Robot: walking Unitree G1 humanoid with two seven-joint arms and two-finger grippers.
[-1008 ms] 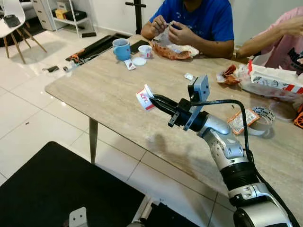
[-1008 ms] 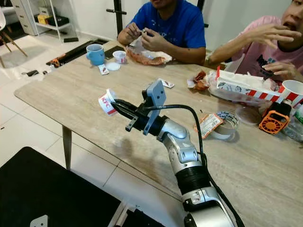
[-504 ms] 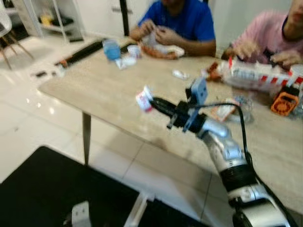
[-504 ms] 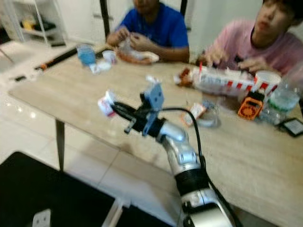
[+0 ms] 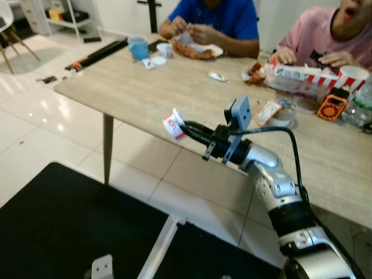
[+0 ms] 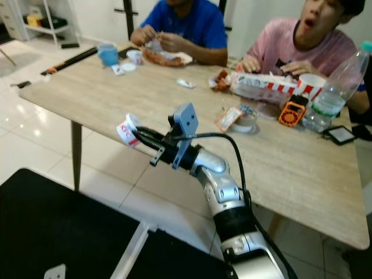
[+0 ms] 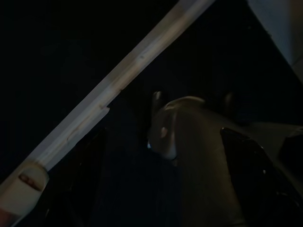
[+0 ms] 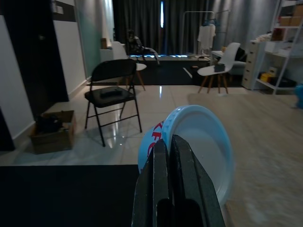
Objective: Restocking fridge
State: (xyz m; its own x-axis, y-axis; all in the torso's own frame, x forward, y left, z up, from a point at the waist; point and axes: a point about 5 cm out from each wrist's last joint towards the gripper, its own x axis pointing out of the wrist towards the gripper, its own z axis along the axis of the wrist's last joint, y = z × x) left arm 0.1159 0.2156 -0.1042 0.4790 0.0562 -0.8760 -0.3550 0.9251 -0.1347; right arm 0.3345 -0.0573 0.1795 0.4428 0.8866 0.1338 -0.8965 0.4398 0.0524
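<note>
While your right arm reaches out ahead of you, your right gripper (image 5: 187, 129) has its two black fingers (image 8: 175, 189) pressed together on the rim of a small white KFC cup (image 5: 174, 123) with red lettering, so the jaws are all but closed and the cup hangs pinched at their tips, tipped on its side with its open mouth turned back toward the wrist camera. The cup is held in the air just off the near edge of the long wooden table (image 6: 302, 174), over the pale tiled floor (image 5: 35, 133), and touches nothing but the fingers. On the far left end of the table stands a blue mug (image 5: 138, 47), with a small white tub (image 5: 164, 49) just right of it. A person in a blue shirt (image 6: 186, 23) sits at the far side with both hands over a food wrapper, and to the right a person in a pink shirt (image 6: 302, 43) sits behind a red-and-white takeaway box (image 6: 264, 84). Near that box you have an orange gadget (image 6: 292, 110), a roll of tape (image 6: 247, 116), a clear plastic bottle (image 6: 337, 87) and a dark phone (image 6: 340, 135). A black mat (image 5: 64, 226) covers the floor close in front of you. Your left arm is moving in deep shade, and you cannot tell how its jaws stand.
</note>
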